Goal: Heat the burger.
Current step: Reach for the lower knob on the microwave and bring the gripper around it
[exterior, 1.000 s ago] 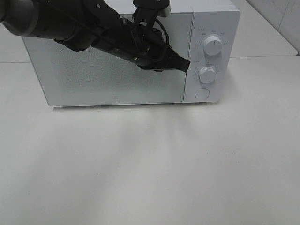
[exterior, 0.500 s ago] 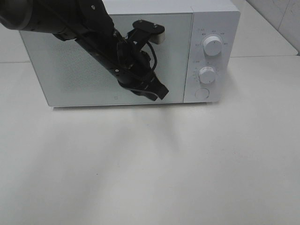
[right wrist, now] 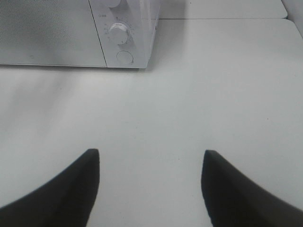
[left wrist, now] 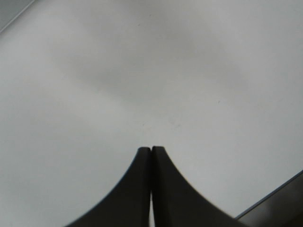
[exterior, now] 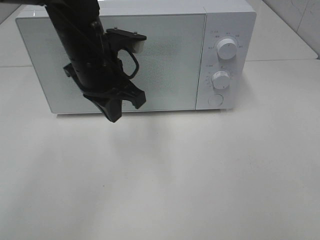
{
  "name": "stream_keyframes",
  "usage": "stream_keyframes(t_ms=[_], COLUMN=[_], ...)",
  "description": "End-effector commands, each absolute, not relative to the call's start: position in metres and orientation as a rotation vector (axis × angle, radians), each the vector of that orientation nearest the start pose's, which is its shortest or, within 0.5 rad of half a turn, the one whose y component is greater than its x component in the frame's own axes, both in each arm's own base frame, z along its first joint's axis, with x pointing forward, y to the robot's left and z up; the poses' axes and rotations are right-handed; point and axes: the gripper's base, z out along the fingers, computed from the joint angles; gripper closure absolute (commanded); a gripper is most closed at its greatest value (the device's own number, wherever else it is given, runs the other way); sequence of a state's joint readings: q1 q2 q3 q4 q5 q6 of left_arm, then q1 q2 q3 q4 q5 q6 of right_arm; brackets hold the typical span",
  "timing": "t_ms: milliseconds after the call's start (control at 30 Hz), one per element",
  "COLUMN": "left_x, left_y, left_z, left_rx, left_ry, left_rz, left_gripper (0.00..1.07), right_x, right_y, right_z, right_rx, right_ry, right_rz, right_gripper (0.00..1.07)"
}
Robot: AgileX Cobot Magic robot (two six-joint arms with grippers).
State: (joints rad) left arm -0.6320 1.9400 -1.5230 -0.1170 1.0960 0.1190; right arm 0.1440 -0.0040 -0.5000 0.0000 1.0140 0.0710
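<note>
You can't see burger; prob soft, layers slip, so grip bun sides lightly. L gripper [left wrist: 151, 149] pressed together, R gripper [right wrist: 150, 153] spread.

Nothing legible. The microwave [exterior: 165, 55] has fine grey print ringing its upper dial [exterior: 227, 49] and lower dial [exterior: 220, 78] — too small to read. Well ahead of the right gripper [right wrist: 150, 153], beyond its parted jaws, it is equally unreadable.

The microwave [exterior: 200, 7] stands at the table's [exterior: 200, 175] back, dials [exterior: 227, 49] at its right, left pincer [exterior: 116, 114] before its door [exterior: 172, 75].
</note>
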Motion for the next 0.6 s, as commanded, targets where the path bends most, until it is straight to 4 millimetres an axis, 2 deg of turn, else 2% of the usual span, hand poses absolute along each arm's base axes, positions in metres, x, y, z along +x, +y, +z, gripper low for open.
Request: stream_keyframes(t_ms=[33,100,167,200,267,300,367,400,433,467,500,533,567,600], left_x=[0.305,0.304,0.302,0.302,0.301,0.301,0.301,0.301,0.299,0.297,0.297,0.292,0.288,0.288], left_y=[-0.224,-0.220,-0.207,-0.207,-0.190,-0.190,-0.170,-0.170,-0.155,-0.147,-0.147,-0.129,-0.121,-0.121], left_z=[0.247,0.253,0.268,0.268,0.286,0.286,0.302,0.302,0.310,0.313,0.313,0.317,0.319,0.319], left_rx=[0.941,0.927,0.895,0.895,0.830,0.830,0.749,0.749,0.691,0.660,0.660,0.584,0.540,0.540], left_ry=[2.903,2.905,2.914,2.914,2.907,2.907,2.883,2.883,2.877,2.876,2.876,2.885,2.890,2.890], left_rz=[-0.126,-0.127,-0.126,-0.126,-0.135,-0.135,-0.147,-0.147,-0.149,-0.148,-0.148,-0.145,-0.144,-0.144], left_gripper=[1.06,1.06,1.06,1.06,1.06,1.06,1.06,1.06,1.06,1.06,1.06,1.06,1.06,1.06], right_x=[-0.007,-0.007,-0.007,-0.007,-0.007,-0.007,-0.007,-0.007,-0.007,-0.007,-0.007,-0.007,-0.007,-0.007], right_y=[-0.001,-0.001,-0.001,-0.001,-0.001,-0.001,-0.001,-0.001,-0.001,-0.001,-0.001,-0.001,-0.001,-0.001], right_z=[0.281,0.281,0.281,0.281,0.281,0.281,0.281,0.281,0.281,0.281,0.281,0.281,0.281,0.281], right_rx=[-0.077,-0.077,-0.077,-0.077,-0.077,-0.077,-0.077,-0.077,-0.077,-0.077,-0.077,-0.077,-0.077,-0.077], right_ry=[1.959,1.959,1.959,1.959,1.959,1.959,1.959,1.959,1.959,1.959,1.959,1.959,1.959,1.959], right_rz=[0.133,0.133,0.133,0.133,0.133,0.133,0.133,0.133,0.133,0.133,0.133,0.133,0.133,0.133], right_gripper=[0.48,0.48,0.48,0.48,0.48,0.48,0.48,0.48,0.48,0.48,0.48,0.48,0.48,0.48])
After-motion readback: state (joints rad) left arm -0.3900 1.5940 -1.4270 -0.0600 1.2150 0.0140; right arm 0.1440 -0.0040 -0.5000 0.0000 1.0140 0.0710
